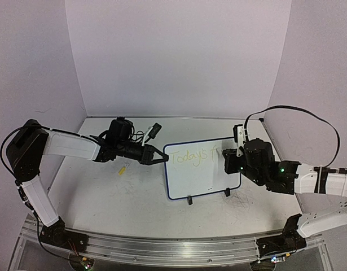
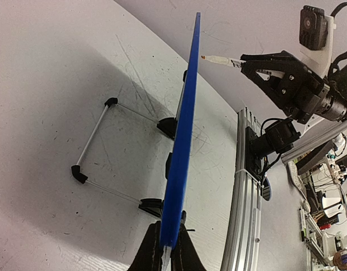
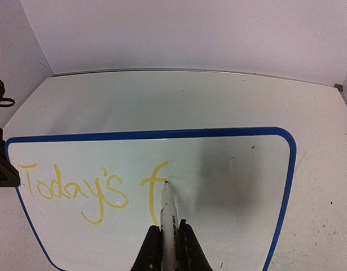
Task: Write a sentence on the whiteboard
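Note:
The whiteboard (image 1: 204, 178) stands upright on two black feet at mid-table, blue-framed. My left gripper (image 1: 163, 156) is shut on its left edge, and the left wrist view shows the board's blue rim (image 2: 184, 130) edge-on between that gripper's jaws (image 2: 166, 248). The sentence (image 3: 77, 189) reads "Today's f" in pale yellow and shows faintly from above (image 1: 190, 157). My right gripper (image 3: 168, 243) is shut on a white marker (image 3: 168, 212). The marker's tip touches the board (image 3: 235, 197) at the right end of the f's crossbar. From above, the right gripper (image 1: 228, 161) sits at the board's right side.
A small yellow piece (image 1: 122, 168) lies on the table left of the board. A wire stand (image 2: 94, 135) props the board from behind. The aluminium rail (image 1: 173, 248) runs along the near edge. Walls close in the back and sides.

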Robot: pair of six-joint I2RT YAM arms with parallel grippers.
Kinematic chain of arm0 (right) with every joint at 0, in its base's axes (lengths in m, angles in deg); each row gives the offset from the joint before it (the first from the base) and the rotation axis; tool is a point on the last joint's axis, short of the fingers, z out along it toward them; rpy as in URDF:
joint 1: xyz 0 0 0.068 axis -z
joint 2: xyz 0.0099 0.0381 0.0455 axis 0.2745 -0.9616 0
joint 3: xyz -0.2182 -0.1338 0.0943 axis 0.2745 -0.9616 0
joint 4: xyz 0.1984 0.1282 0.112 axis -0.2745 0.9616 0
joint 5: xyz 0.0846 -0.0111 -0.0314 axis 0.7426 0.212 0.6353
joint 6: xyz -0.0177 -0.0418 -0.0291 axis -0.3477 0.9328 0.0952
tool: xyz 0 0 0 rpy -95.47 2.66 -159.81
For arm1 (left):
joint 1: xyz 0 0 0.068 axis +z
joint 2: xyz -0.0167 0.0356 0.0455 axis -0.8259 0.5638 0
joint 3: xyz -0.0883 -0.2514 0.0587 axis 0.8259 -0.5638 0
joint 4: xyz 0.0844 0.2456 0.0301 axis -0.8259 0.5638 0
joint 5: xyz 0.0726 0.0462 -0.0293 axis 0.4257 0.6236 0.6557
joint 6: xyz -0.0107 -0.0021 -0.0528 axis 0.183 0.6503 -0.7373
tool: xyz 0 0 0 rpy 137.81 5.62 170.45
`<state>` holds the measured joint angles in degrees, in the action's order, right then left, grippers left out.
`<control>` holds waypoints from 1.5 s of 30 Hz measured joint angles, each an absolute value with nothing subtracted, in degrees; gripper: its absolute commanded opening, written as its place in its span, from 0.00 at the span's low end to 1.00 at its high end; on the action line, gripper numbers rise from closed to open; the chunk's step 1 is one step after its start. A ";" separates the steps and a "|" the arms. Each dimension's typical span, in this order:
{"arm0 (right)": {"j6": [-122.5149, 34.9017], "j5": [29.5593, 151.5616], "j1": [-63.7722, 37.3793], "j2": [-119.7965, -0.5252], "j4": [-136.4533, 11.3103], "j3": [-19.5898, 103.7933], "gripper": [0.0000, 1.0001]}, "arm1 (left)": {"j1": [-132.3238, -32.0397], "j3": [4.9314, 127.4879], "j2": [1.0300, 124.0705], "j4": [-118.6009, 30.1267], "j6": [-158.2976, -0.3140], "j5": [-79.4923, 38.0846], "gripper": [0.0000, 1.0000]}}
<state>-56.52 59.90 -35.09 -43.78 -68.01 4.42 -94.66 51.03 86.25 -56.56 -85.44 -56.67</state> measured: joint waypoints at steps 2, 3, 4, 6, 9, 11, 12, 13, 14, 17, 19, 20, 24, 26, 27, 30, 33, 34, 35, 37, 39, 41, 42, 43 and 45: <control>-56.52 59.83 -35.09 -43.87 -68.02 4.42 0.00 | -94.66 51.03 86.25 -56.55 -85.44 -56.67 0.00; -56.52 59.81 -35.09 -43.88 -68.04 4.43 0.00 | -94.66 51.03 86.25 -56.55 -85.43 -56.68 0.00; -56.52 59.77 -35.09 -43.93 -68.05 4.44 0.00 | -94.66 51.03 86.25 -56.55 -85.42 -56.69 0.00; -56.52 59.69 -35.09 -44.27 -68.10 4.42 0.00 | -94.66 51.03 86.25 -56.55 -85.42 -56.70 0.00; -56.52 59.53 -35.09 -45.20 -68.12 4.42 0.00 | -94.66 51.03 86.25 -56.55 -85.42 -56.71 0.00; -56.52 59.35 -35.09 -45.62 -68.13 4.42 0.00 | -94.66 51.03 86.25 -56.55 -85.44 -56.71 0.00; -56.52 59.28 -35.09 -45.66 -68.16 4.43 0.00 | -94.66 51.03 86.25 -56.55 -85.44 -56.71 0.00; -56.52 59.21 -35.09 -45.67 -68.19 4.44 0.00 | -94.66 51.03 86.25 -56.55 -85.44 -56.71 0.00; -56.52 59.17 -35.09 -45.67 -68.20 4.42 0.00 | -94.66 51.03 86.25 -56.55 -85.44 -56.71 0.00; -56.52 59.17 -35.09 -45.67 -68.20 4.42 0.00 | -94.66 51.03 86.25 -56.55 -85.44 -56.74 0.00; -56.52 59.16 -35.09 -45.67 -68.20 4.42 0.00 | -94.66 51.03 86.25 -56.55 -85.44 -56.79 0.00; -56.52 59.10 -35.09 -45.67 -68.20 4.42 0.00 | -94.66 51.03 86.25 -56.55 -85.44 -56.80 0.00; -56.42 58.53 -35.09 -45.79 -68.22 4.44 0.00 | -94.66 51.03 86.25 -56.55 -85.46 -56.82 0.00; -56.27 58.33 -35.12 -46.12 -68.32 4.55 0.00 | -94.66 51.03 86.25 -56.53 -85.49 -56.80 0.00; -56.21 58.25 -35.12 -46.31 -68.36 4.62 0.00 | -94.66 51.03 86.25 -56.53 -85.51 -56.80 0.00; -56.11 58.12 -35.12 -46.59 -68.60 4.73 0.00 | -94.66 51.03 86.25 -56.53 -85.51 -56.78 0.00; -56.14 58.15 -35.12 -46.59 -68.60 4.73 0.00 | -94.66 51.03 86.25 -56.53 -85.51 -56.78 0.00; -56.15 58.17 -35.12 -46.59 -68.59 4.73 0.00 | -94.66 51.03 86.25 -56.53 -85.51 -56.78 0.00; -56.21 58.21 -35.12 -46.59 -68.54 4.73 0.00 | -94.66 51.03 86.25 -56.53 -85.52 -56.80 0.00; -56.38 58.33 -35.09 -46.58 -68.43 4.73 0.00 | -94.66 51.03 86.25 -56.52 -85.51 -56.79 0.00; -56.55 58.50 -35.09 -46.50 -68.24 4.72 0.00 | -94.69 51.03 86.25 -56.51 -85.51 -56.80 0.00; -56.64 58.68 -35.09 -46.36 -67.99 4.71 0.00 | -94.69 51.03 86.25 -56.53 -85.48 -56.80 0.00; -56.70 58.80 -35.09 -46.28 -67.81 4.71 0.00 | -94.69 51.03 86.25 -56.53 -85.48 -56.80 0.00; -56.77 58.94 -35.09 -46.19 -67.56 4.66 0.00 | -94.69 51.03 86.25 -56.53 -85.48 -56.80 0.00; -56.84 59.22 -35.09 -45.95 -67.06 4.48 0.00 | -94.69 51.03 86.25 -56.53 -85.48 -56.82 0.00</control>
